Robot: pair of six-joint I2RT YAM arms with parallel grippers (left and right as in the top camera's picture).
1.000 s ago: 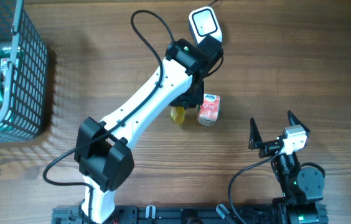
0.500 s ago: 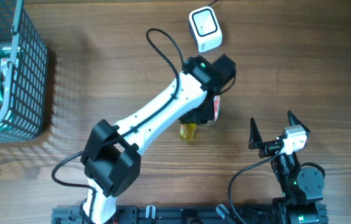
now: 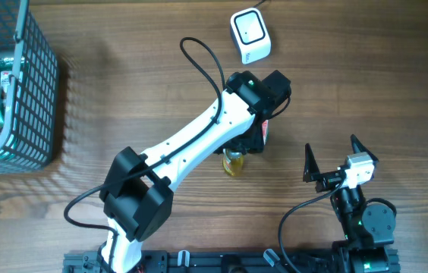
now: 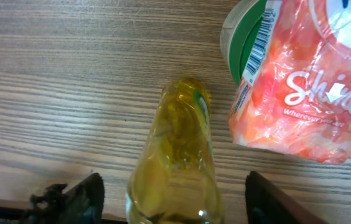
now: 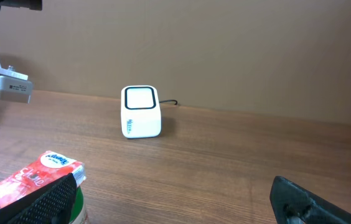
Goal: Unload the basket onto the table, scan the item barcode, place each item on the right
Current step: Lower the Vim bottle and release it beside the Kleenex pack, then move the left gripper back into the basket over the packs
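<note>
Left gripper point(image 4: 172, 200) released: jaws spread either side of the yellow bottle point(image 4: 178, 149), not touching it. Pink pack point(image 4: 306, 81) upper right. Right gripper point(image 3: 330, 148) spread wide, holding nothing.

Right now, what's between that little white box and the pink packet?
Nothing: in the right wrist view only bare wooden table lies between the white scanner and the pink packet.

I see a wooden table point(image 3: 366, 91) filling the overhead view. On it sit a wire basket point(image 3: 36, 83) at upper left, a white scanner point(image 3: 250, 34) at top centre, and mid-frame a yellow bottle point(image 3: 234, 161) just beside a pink-wrapped pack point(image 4: 300, 93).
</note>
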